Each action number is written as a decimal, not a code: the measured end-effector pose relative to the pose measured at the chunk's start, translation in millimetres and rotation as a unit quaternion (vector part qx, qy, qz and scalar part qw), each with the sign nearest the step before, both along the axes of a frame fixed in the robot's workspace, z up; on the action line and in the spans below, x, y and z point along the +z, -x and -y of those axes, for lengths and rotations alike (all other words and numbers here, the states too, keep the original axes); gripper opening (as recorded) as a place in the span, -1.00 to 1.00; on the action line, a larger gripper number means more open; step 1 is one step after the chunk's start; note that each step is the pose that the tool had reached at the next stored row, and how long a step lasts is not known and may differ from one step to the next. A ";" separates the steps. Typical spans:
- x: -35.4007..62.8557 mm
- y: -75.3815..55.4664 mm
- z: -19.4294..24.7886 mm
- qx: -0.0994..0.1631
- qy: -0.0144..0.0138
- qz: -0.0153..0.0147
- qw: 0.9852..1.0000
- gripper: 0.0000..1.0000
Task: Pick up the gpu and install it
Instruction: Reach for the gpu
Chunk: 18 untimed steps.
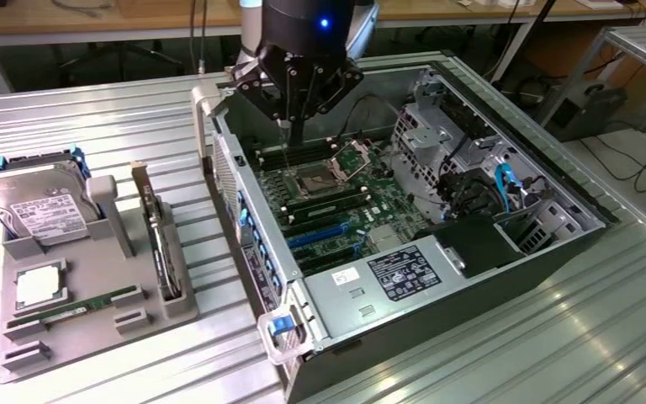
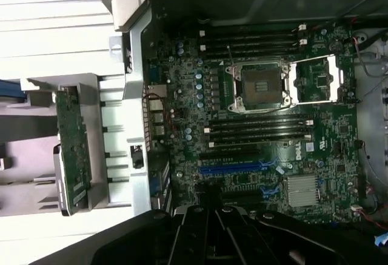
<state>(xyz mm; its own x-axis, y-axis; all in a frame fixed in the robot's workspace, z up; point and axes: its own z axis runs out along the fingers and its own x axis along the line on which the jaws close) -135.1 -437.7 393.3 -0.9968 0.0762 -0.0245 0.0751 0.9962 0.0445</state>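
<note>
Although the gripper (image 1: pixel 293 108) hangs right over the open computer case (image 1: pixel 447 345), from where I stand nothing of the job looks done yet: the gpu (image 1: pixel 157 244) has not been picked up and stands on edge in its slot of the grey holder tray (image 1: pixel 104 335), outside the case on the exterior view's left, just beyond the case's rear wall. The fingers are pressed together into a point and pinch nothing; I see no card or any other part between them. They sit above the motherboard (image 1: pixel 335 202) inside the case, near the far end of the case in the exterior view, over the memory slots and the open processor socket. The wrist view says the same, with the dark fingers (image 2: pixel 200 234) drawn together over the board (image 2: pixel 254 131) and the gpu (image 2: pixel 73 150) off beyond the case wall, upright in the tray with its green circuit side showing. So hand and card are well apart, the case wall between them. Inside the case the blue expansion slots (image 1: pixel 317 237) look bare, which I take to mean that both the pick and the install are left to do. A hard drive (image 1: pixel 34 210) and a narrow RAM stick (image 1: pixel 76 307) share the tray with the card, farther from the case than it is.
</note>
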 end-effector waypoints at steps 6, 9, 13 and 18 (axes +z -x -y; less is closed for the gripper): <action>-0.2 15.8 18.9 0.000 0.000 0.000 1.000 -0.79; -1.1 28.9 21.9 0.000 0.000 0.000 1.000 -0.79; -4.6 49.0 22.6 0.000 0.000 0.000 1.000 -0.79; -13.9 83.7 22.6 0.000 0.000 0.001 1.000 -0.79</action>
